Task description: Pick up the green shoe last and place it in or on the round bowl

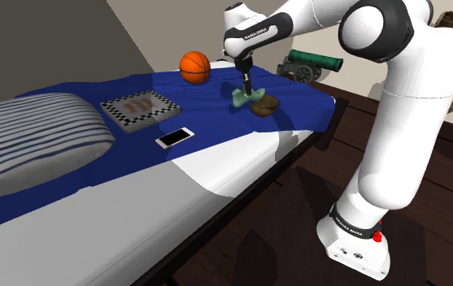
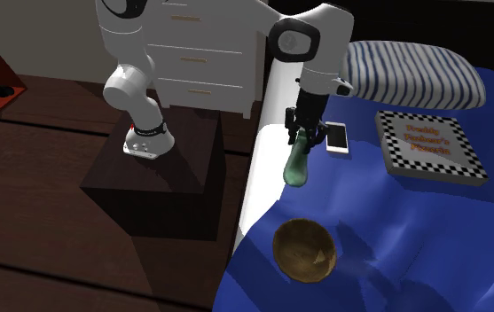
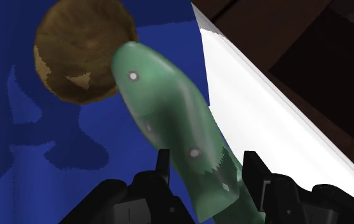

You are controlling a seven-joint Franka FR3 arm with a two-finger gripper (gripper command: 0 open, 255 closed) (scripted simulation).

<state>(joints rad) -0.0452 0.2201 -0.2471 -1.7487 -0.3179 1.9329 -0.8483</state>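
My black gripper (image 3: 205, 167) is shut on the green shoe last (image 3: 175, 127), clasping its thick end between the fingers. The last (image 2: 298, 162) hangs in the air above the blue bedspread, its narrow tip pointing down toward the round brown bowl (image 2: 305, 250). In the shoulder view the last (image 1: 241, 97) hangs under the gripper (image 1: 248, 86), just left of the bowl (image 1: 264, 104) and close to it. The wrist view has the bowl (image 3: 80, 54) beyond the last's tip, partly covered by it.
On the blue bedspread (image 1: 216, 110) lie a white phone (image 1: 174, 137), a checkered pizza box and an orange basketball (image 1: 195, 67). A striped pillow (image 1: 29, 142) lies at the shoulder view's left. A toy cannon (image 1: 307, 64) stands behind the bed. A white dresser (image 2: 207, 53) stands by the stand.
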